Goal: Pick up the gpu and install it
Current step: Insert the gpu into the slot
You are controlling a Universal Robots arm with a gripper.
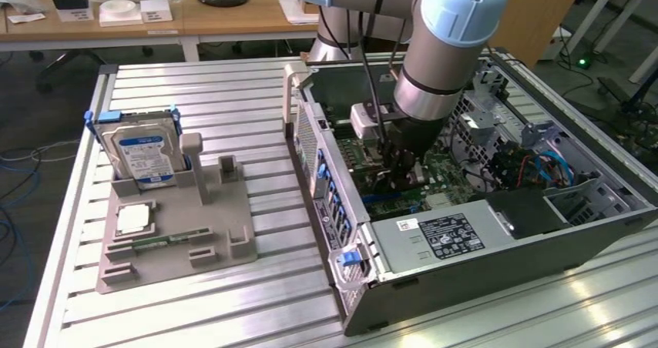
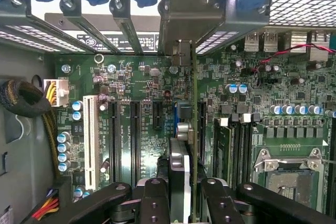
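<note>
In the wrist view the gpu (image 2: 178, 166) stands edge-on between my black fingers (image 2: 152, 203), with my gripper (image 2: 185, 195) shut on it. Its thin card edge runs over the green motherboard (image 2: 131, 77) along the row of black expansion slots (image 2: 134, 135). Its metal bracket (image 2: 189, 19) sits at the case's rear slot openings. I cannot tell whether the card is seated in a slot. In the exterior view my gripper (image 1: 396, 171) is down inside the open computer case (image 1: 483, 271), just above the board.
A white slot (image 2: 90, 140) and cable bundles (image 2: 23, 100) lie to one side of the card, the CPU socket (image 2: 286, 174) to the other. On the exterior view's left, a grey holder (image 1: 175, 232) carries a hard drive (image 1: 144, 152) and a green memory stick (image 1: 165, 240).
</note>
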